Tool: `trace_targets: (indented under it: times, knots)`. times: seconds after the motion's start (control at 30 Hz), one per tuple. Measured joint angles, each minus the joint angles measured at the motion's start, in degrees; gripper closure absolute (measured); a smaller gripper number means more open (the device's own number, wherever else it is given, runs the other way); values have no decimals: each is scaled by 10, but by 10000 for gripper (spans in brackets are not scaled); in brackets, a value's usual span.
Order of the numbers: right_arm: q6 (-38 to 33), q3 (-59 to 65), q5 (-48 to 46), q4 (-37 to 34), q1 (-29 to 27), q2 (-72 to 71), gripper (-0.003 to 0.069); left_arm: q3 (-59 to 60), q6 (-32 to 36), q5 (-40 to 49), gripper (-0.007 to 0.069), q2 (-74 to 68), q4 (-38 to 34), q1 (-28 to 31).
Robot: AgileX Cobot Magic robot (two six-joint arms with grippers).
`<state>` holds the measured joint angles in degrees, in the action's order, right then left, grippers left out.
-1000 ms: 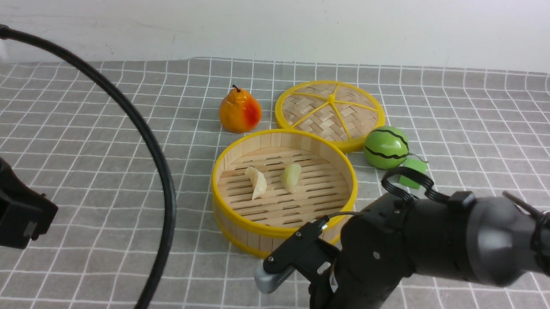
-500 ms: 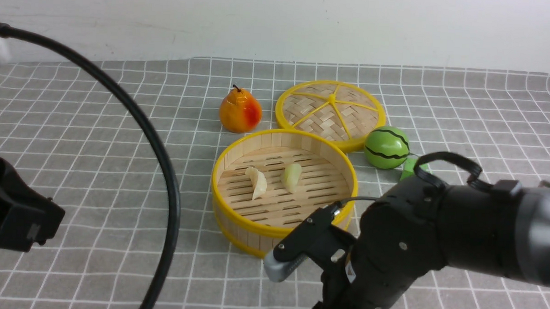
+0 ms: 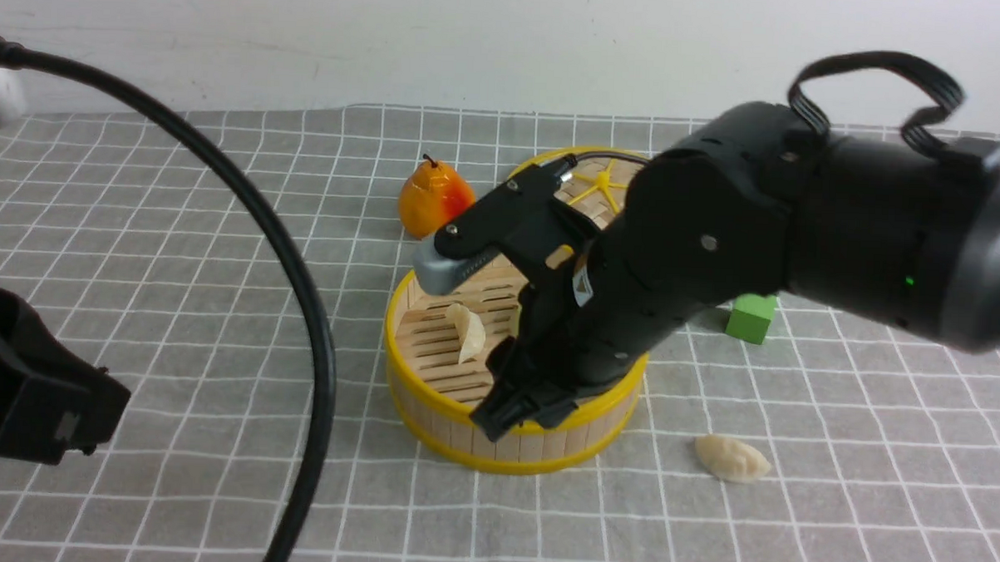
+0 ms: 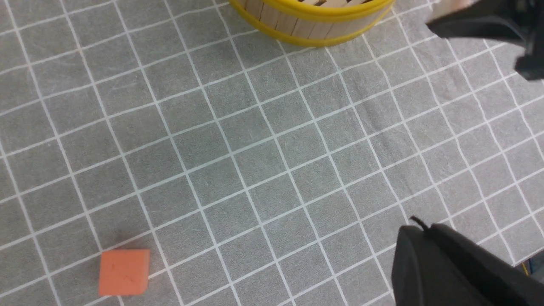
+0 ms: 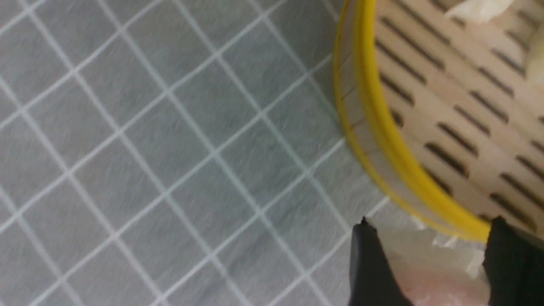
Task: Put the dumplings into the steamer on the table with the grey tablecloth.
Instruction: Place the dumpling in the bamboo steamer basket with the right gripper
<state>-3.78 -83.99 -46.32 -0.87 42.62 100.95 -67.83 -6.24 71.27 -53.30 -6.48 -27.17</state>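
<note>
The bamboo steamer [image 3: 429,403] stands mid-table on the grey tablecloth [image 3: 178,220]. A cream dumpling [image 3: 467,330] lies on its slatted floor; the greenish one is hidden behind my right arm. Another cream dumpling [image 3: 731,458] lies on the cloth to the steamer's right. My right gripper [image 3: 503,418] hangs over the steamer's near rim. In the right wrist view the right gripper [image 5: 430,223] is shut on a pinkish dumpling [image 5: 433,272] just above the yellow rim [image 5: 382,127]. My left gripper [image 4: 414,231] is shut and empty above the cloth, far to the left of the steamer [image 4: 314,29].
An orange-red pear [image 3: 435,200] and the flat woven lid [image 3: 604,172] sit behind the steamer, the lid mostly hidden by my arm. A green cube [image 3: 751,316] lies to the right. An orange cube [image 4: 124,272] lies on the cloth. A black cable [image 3: 299,307] arcs at left.
My right arm has lifted from the table's front and swung up over the steamer's near rim. It uncovers the dumpling on the cloth and hides the green melon and greenish dumpling.
</note>
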Motion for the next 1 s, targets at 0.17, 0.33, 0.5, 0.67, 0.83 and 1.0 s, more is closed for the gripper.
trace_targets:
  times: [0.17, 0.33, 0.5, 0.67, 0.83, 1.0]
  knots:
    - [14, -73, 42, 3, -43, 104, 320, 0, 0, 0, 621, 1, -1, 0]
    - [29, -106, 67, 2, -53, 176, 320, 1, 0, 0, 617, 19, 1, 0]
    - [34, -115, 74, 1, -53, 209, 321, 5, 0, 0, 613, 49, 12, 0]
    - [45, -127, 58, 1, -53, 208, 284, 33, 0, 0, 607, 104, 31, 0]
    - [38, -153, -17, 3, -53, 166, 151, 79, 0, 0, 606, 152, 36, 0]
    - [4, -156, -120, 17, -62, 75, 111, 128, -7, -1, 604, 178, 36, 0]
